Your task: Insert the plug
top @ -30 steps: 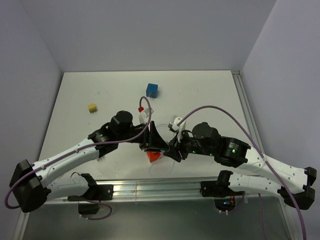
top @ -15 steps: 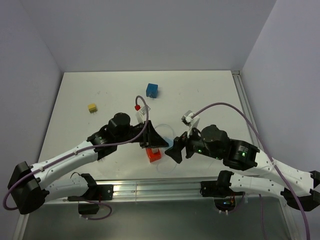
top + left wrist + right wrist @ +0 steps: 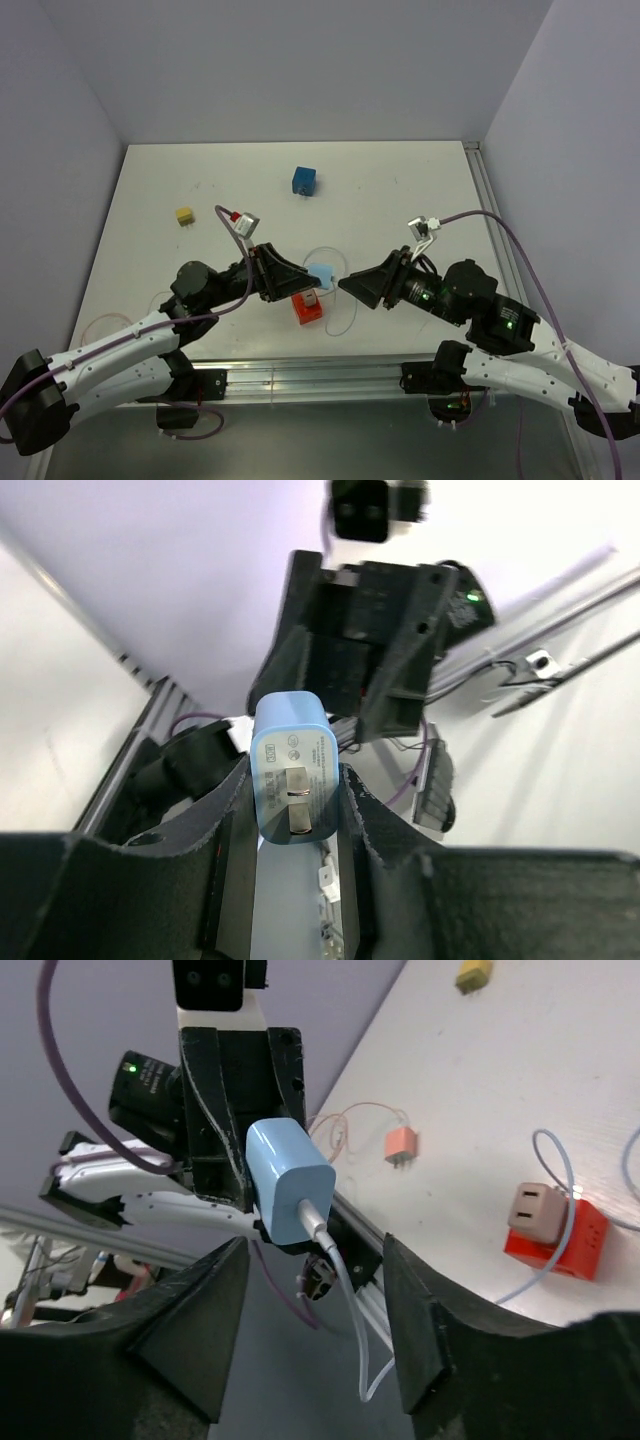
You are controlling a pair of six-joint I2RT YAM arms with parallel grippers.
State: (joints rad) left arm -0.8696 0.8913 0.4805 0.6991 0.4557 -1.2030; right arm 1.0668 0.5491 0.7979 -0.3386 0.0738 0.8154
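Note:
My left gripper [image 3: 312, 275] [image 3: 295, 785] is shut on a light blue plug [image 3: 322, 273] [image 3: 290, 750], held off the table with its two metal prongs facing the left wrist camera. In the right wrist view the blue plug [image 3: 290, 1180] shows from its other end, with a white cable [image 3: 345, 1290] hanging from it. My right gripper [image 3: 345, 284] [image 3: 310, 1325] faces it from the right, open, its fingers [image 3: 195, 1330] apart from the plug. Below them, a red socket block [image 3: 308, 308] [image 3: 565, 1240] sits on the table with a beige adapter [image 3: 535, 1208] on it.
A blue cube [image 3: 304, 181] lies at the back of the table and a yellow plug [image 3: 184, 215] [image 3: 473, 974] at the back left. A salmon plug [image 3: 401, 1145] with a thin cable lies near the left arm. An aluminium rail [image 3: 320, 378] runs along the near edge.
The two grippers met over the red block; the left one has closed on the blue plug. The right gripper has opened and risen. The left arm has risen too.

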